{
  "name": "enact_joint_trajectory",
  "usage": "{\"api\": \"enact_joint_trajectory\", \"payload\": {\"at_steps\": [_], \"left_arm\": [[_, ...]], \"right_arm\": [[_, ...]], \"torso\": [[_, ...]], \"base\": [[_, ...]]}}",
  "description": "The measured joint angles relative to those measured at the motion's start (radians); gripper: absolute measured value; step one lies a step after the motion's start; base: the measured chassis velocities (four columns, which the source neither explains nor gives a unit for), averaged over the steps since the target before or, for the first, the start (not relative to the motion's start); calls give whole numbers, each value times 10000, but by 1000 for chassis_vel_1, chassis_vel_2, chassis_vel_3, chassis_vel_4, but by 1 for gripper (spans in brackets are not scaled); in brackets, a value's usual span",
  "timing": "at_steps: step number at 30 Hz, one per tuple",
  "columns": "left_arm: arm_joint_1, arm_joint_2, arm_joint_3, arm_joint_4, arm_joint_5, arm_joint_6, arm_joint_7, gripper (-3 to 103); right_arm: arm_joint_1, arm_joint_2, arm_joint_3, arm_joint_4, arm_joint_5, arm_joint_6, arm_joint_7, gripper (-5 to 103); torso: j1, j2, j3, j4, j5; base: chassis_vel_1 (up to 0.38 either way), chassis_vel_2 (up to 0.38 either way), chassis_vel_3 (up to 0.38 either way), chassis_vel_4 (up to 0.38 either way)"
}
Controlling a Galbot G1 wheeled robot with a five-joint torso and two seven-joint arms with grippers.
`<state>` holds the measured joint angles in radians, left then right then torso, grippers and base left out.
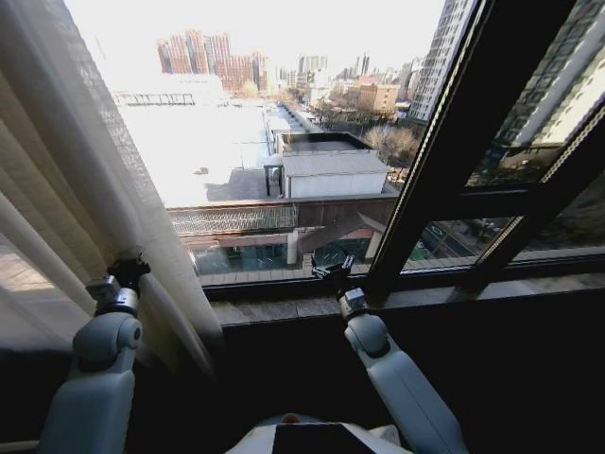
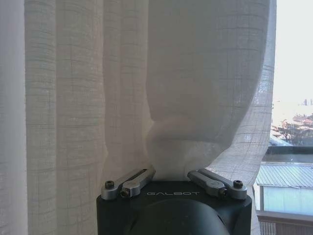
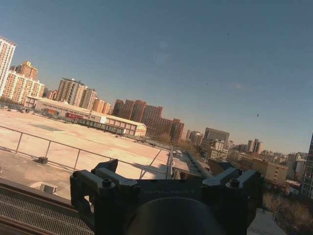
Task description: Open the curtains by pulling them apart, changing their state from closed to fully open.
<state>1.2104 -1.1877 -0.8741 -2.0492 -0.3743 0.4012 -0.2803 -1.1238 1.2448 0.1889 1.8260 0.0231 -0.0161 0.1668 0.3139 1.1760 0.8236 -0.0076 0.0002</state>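
1. Curtain (image 1: 85, 170): a sheer cream pleated panel, bunched at the left side of the head view and running from the top edge down to the lower left. The glass from centre to right is uncovered, with rooftops and towers visible through it.
2. Left gripper (image 1: 128, 270): lower left of the head view, pressed into the panel's inner edge. In the left wrist view the gripper (image 2: 171, 177) has fabric puckered into a fold between its splayed linkages. Judged clenched on the curtain, though the fingertips are buried in cloth.
3. Right gripper (image 1: 333, 272): bottom centre of the head view, near the window sill (image 1: 284, 307), with no cloth near it. In the right wrist view the gripper (image 3: 166, 188) faces bare glass; fingers spread, grasping nothing.
4. Progress: left panel looks largely drawn aside. No right-hand panel visible, so I cannot tell whether that side is done.
5. View differences: the left wrist view gives the weave and pinch detail; the head view gives overall window coverage; the right wrist view adds skyline.
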Motion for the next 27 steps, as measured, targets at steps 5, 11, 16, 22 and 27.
{"api": "enact_joint_trajectory", "payload": {"at_steps": [5, 11, 16, 22, 27], "left_arm": [[-465, 82, -283, 173, -475, 314, -788, 0], [-433, 167, -909, 476, -602, 341, -1129, 0], [-417, 474, -1676, 1050, -813, 290, -1120, 0], [-457, 843, -2431, 1957, -669, -21, -1090, 0], [-740, 1111, -2977, 3011, -520, -375, -1095, 0]], "right_arm": [[20, 2, -10, -6, 0, 9, 0, 100], [69, -97, 111, -99, 55, 70, -3, 100], [52, -105, 126, -125, 80, 119, -8, 100], [24, -101, 92, -139, 83, 153, -15, 100], [123, -74, 4, -139, 83, 154, -26, 100]], "torso": [[1, 0, 0, -2, 1], [0, 1, 0, 0, -1], [1, 0, 0, 0, 0], [0, 0, -1, 1, -1], [0, 0, -1, 0, 1]], "base": [[0, 0, 0, 0], [0, 0, 0, 0], [0, 0, 0, 0], [0, 0, 0, 0], [0, 0, 0, 0]]}}
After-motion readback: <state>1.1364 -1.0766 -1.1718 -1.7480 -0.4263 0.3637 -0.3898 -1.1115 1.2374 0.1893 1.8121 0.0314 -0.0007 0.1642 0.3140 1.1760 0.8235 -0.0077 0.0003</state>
